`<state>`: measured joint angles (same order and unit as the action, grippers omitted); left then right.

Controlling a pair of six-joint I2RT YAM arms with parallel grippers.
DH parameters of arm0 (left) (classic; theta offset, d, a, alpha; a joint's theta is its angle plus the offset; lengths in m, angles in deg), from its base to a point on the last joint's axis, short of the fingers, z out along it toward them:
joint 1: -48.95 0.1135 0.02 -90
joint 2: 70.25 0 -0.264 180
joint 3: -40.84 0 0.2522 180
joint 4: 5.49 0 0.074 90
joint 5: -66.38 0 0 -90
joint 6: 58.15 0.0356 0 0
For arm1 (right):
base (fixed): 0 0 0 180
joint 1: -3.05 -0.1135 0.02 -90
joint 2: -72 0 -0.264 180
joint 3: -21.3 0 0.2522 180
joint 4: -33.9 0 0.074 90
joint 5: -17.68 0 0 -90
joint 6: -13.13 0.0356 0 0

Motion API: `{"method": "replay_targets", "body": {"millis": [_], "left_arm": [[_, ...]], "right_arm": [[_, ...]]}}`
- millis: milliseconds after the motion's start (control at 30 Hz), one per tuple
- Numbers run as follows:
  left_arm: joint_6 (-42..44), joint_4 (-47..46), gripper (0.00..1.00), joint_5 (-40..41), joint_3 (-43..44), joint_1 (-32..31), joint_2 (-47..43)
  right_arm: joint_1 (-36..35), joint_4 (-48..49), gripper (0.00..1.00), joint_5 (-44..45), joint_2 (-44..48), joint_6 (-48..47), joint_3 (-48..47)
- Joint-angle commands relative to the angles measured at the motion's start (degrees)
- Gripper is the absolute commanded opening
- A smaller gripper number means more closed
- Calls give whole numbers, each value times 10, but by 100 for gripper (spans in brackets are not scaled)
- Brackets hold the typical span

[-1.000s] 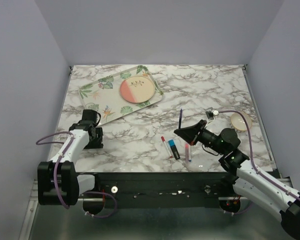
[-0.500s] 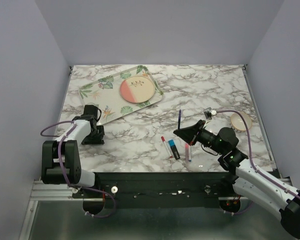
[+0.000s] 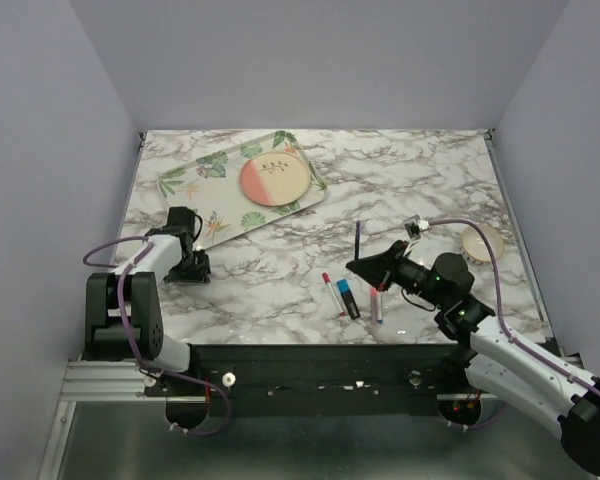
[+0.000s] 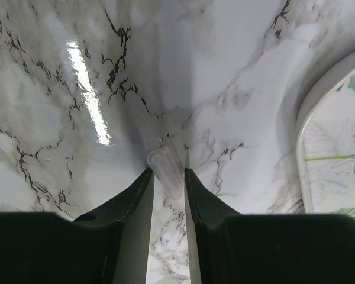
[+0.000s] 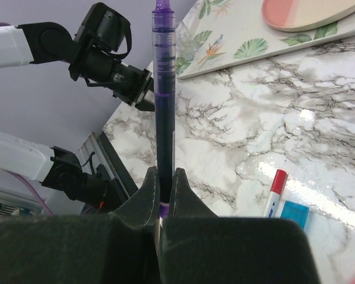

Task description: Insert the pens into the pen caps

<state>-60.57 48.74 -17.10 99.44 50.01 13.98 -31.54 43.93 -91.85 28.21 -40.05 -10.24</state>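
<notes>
Change: left arm has folded in. Its elbow was low and out to lower left a second ago and now stands tall at the left edge, while the left end effector (image 4: 167,171) sits low on the counter (image 3: 420,170) just off the leaf-print tray (image 3: 195,180), nudged slightly up-frame. In the left wrist view its jaws are narrowed to the width of a pale see-through cap (image 4: 164,165) lying on the marble, and both fingers are still closing on it. Not grasped or lifted yet. Right end effector (image 5: 164,177) is clamped tight on the base of the thin navy pen (image 5: 164,106), held upright mid-right of the top view. It has come down a touch since the earlier frame, tip a hair lower. Meaning: one pen is in hand and one cap is about to be gripped, next is bringing them together; nothing inserted yet. White red-tipped pen (image 3: 329,291), chunky dark marker (image 3: 348,298) and pink-and-white pen (image 3: 376,303) are unmoved, lying side by side at lower centre.
</notes>
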Motion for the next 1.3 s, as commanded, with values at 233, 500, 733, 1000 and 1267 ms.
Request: {"method": "replay_targets", "body": {"millis": [233, 500, 733, 1000, 1267], "left_arm": [[25, -59, 9, -21, -73, 3, 10], [116, -124, 0, -84, -79, -9, -47], [184, -180, 0, -84, -80, -54, -199], [302, -504, 0, -278, -136, -110, -307], [295, -730, 0, -398, -125, -178, -311]], "right_arm": [[-2, -12, 1, 14, 4, -8, -30], [-2, -51, 1, -14, -16, 6, -49], [-3, -34, 1, -56, -63, 10, -68], [-32, 54, 1, -136, -139, 38, -81], [-108, 132, 1, -109, -209, 53, -97]]}}
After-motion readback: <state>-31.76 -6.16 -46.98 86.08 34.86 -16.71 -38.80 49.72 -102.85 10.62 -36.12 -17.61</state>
